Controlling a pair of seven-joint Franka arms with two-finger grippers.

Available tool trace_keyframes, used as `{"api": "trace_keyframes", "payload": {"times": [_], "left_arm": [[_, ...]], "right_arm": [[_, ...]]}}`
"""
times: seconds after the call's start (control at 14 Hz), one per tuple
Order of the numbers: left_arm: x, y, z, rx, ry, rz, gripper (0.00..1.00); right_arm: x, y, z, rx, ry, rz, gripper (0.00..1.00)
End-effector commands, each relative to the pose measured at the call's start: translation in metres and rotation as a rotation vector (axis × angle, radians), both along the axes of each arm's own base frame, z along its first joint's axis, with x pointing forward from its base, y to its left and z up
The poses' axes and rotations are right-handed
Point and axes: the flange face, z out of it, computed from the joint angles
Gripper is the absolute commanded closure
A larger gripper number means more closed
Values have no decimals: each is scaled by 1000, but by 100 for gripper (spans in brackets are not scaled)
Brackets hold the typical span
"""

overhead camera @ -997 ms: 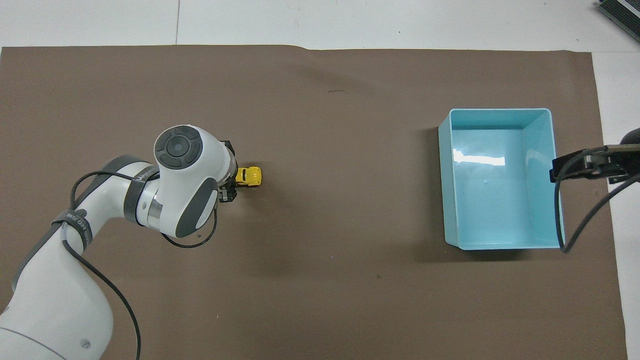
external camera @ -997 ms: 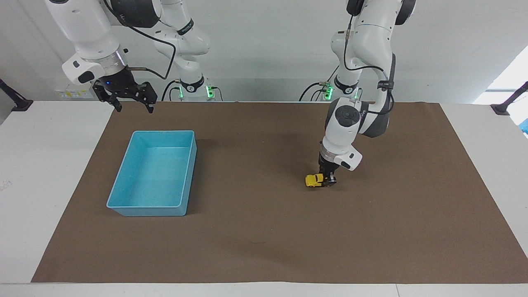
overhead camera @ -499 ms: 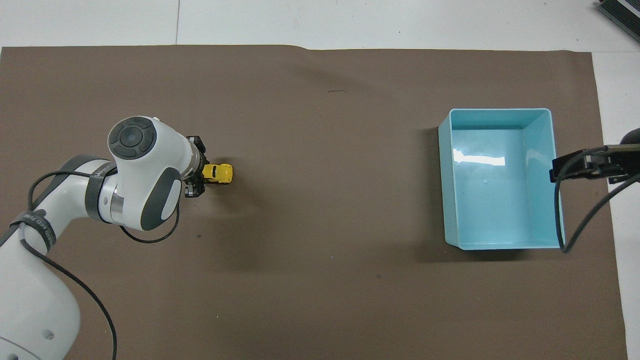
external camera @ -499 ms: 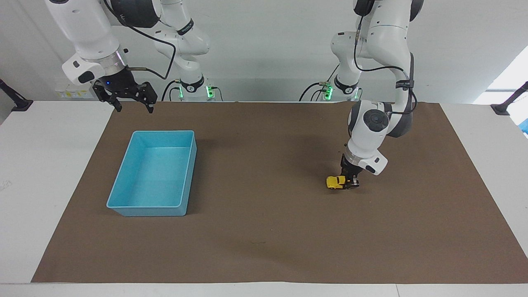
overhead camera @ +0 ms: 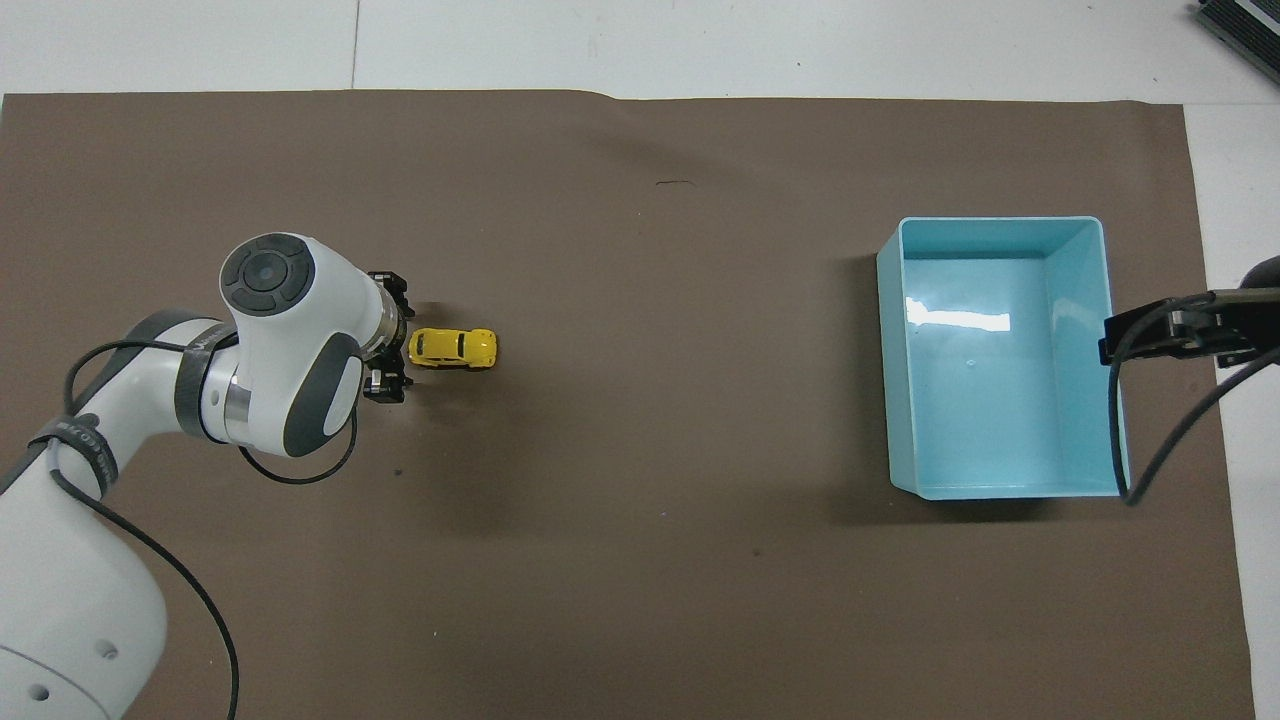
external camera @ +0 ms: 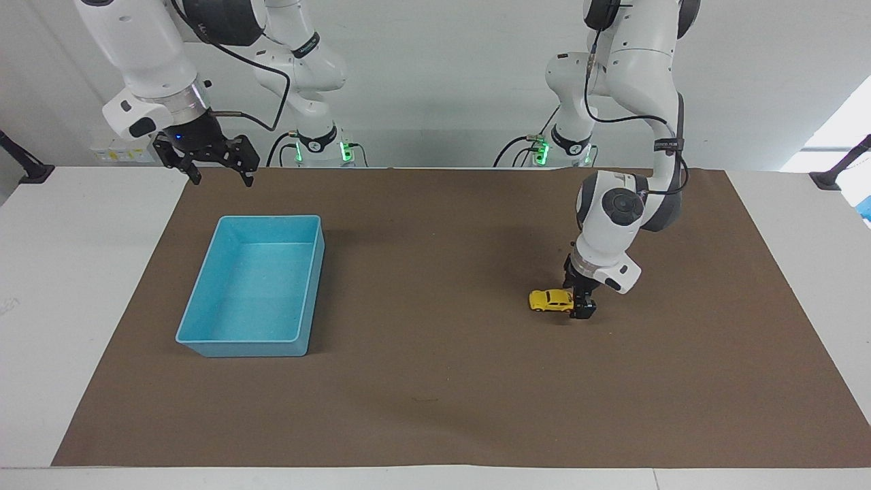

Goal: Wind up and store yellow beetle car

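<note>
The yellow beetle car (external camera: 551,300) stands on its wheels on the brown mat, toward the left arm's end of the table. It also shows in the overhead view (overhead camera: 455,347), nose toward the blue bin (external camera: 204,299). My left gripper (external camera: 578,301) is down at mat level just at the car's tail, fingers (overhead camera: 391,287) spread wide and holding nothing. My right gripper (external camera: 222,177) waits open and empty in the air over the mat's edge beside the bin. In the overhead view only a part of it (overhead camera: 1160,335) shows, over the bin's wall (overhead camera: 1110,300).
The blue bin stands empty toward the right arm's end of the table. The brown mat (external camera: 435,381) covers most of the white table. A black cable (overhead camera: 1160,450) hangs from the right arm over the bin's corner.
My left gripper pulled the car along the mat toward the left arm's end, then opened. The car now stands free, a little out of the fingers toward the bin. The right arm has not moved.
</note>
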Motion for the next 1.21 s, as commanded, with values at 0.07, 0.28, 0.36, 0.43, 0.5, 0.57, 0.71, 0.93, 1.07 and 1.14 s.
{"api": "trace_keyframes", "payload": {"times": [0.07, 0.28, 0.36, 0.43, 0.5, 0.57, 0.71, 0.93, 1.07, 1.14], "left_arm": [[6, 0, 17, 15, -2, -15, 0], [9, -3, 24, 16, -5, -23, 0], [11, -3, 28, 16, -9, -34, 0], [12, -3, 33, 17, -5, -49, 0], [15, -1, 43, 21, -1, -66, 0], [17, 0, 51, 22, -1, -100, 0], [19, 1, 70, 16, -25, -141, 0], [25, -2, 97, 17, -50, -217, 0], [24, -1, 113, 22, -44, -311, 0], [22, 0, 120, 26, -44, -353, 0]], "right_arm": [[-7, 0, 3, 20, 5, 29, 0], [-7, 0, 3, 22, 5, 29, 0], [-7, 0, 3, 22, 5, 29, 0], [-7, 0, 3, 22, 5, 29, 0], [-7, 0, 3, 20, 5, 29, 0], [-7, 0, 3, 22, 5, 29, 0], [-7, -1, 3, 22, 5, 27, 0], [-7, 0, 3, 22, 5, 29, 0], [-7, -1, 3, 22, 5, 27, 0], [-7, 0, 3, 22, 5, 29, 0]]}}
